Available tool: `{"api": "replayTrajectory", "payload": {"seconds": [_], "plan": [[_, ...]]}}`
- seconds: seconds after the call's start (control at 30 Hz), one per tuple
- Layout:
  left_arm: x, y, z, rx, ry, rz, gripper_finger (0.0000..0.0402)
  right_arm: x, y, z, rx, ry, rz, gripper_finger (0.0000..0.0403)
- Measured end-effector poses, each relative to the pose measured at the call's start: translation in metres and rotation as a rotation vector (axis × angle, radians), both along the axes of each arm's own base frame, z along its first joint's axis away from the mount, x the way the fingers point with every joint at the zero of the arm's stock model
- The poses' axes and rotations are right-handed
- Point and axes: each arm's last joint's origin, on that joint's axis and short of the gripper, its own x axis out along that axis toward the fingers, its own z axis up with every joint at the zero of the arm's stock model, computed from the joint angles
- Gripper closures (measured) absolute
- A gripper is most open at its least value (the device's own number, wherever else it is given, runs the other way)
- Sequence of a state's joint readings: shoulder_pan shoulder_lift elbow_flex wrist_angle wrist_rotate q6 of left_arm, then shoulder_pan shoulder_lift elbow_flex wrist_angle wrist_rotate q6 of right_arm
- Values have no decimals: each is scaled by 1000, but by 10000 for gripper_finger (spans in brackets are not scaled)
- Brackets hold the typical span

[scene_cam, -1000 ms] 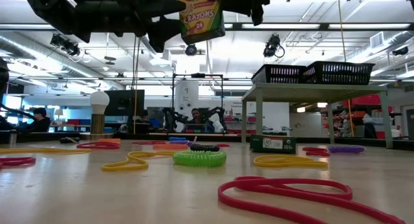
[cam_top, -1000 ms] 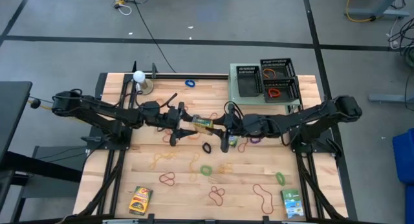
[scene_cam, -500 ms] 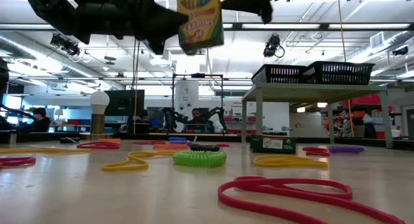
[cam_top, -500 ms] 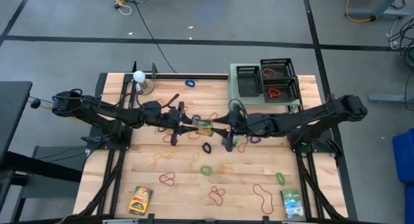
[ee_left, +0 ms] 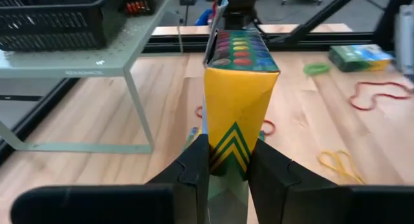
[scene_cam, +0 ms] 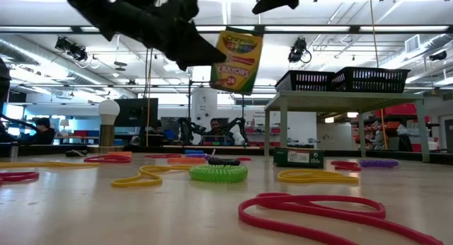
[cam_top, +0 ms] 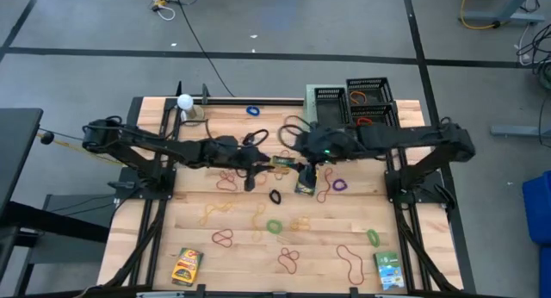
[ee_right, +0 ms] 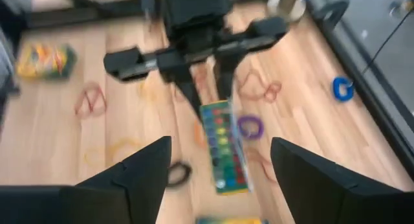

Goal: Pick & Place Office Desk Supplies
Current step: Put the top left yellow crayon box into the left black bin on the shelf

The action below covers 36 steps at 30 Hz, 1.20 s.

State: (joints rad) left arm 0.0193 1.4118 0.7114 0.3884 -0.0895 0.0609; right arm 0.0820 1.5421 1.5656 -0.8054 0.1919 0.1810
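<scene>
Left wrist view: pincer (ee_left: 228,164) clamping crayon box (ee_left: 240,94).

A crayon box (cam_top: 281,163) hangs above the middle of the table (cam_top: 155,238), between the left gripper (cam_top: 269,161) at its 9 o'clock and the right gripper (cam_top: 307,159) at its 3 o'clock. A raised shelf (cam_top: 312,126) with 3 baskets (cam_top: 368,102) fills the corner toward 1 o'clock. Loose rubber bands (cam_top: 274,226) lie toward 6 o'clock (2 more boxes (cam_top: 186,266) sit at 7 and 5). A ball on a stand (cam_top: 185,101) is at 11 o'clock.
</scene>
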Motion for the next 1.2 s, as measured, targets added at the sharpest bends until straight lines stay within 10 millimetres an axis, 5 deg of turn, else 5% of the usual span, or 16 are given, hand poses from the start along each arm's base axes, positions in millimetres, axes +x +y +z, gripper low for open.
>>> {"api": "replayTrajectory", "payload": {"seconds": [0.4,1.0,1.2], "plan": [[18,1,13,32,-30,0,315,31,-8,-14,-43,265,62,103],[17,0,21,8,-90,-16,311,32,-16,-22,6,297,53,277],[6,8,40,19,-139,8,274,24,-28,6,-26,258,75,304]]}}
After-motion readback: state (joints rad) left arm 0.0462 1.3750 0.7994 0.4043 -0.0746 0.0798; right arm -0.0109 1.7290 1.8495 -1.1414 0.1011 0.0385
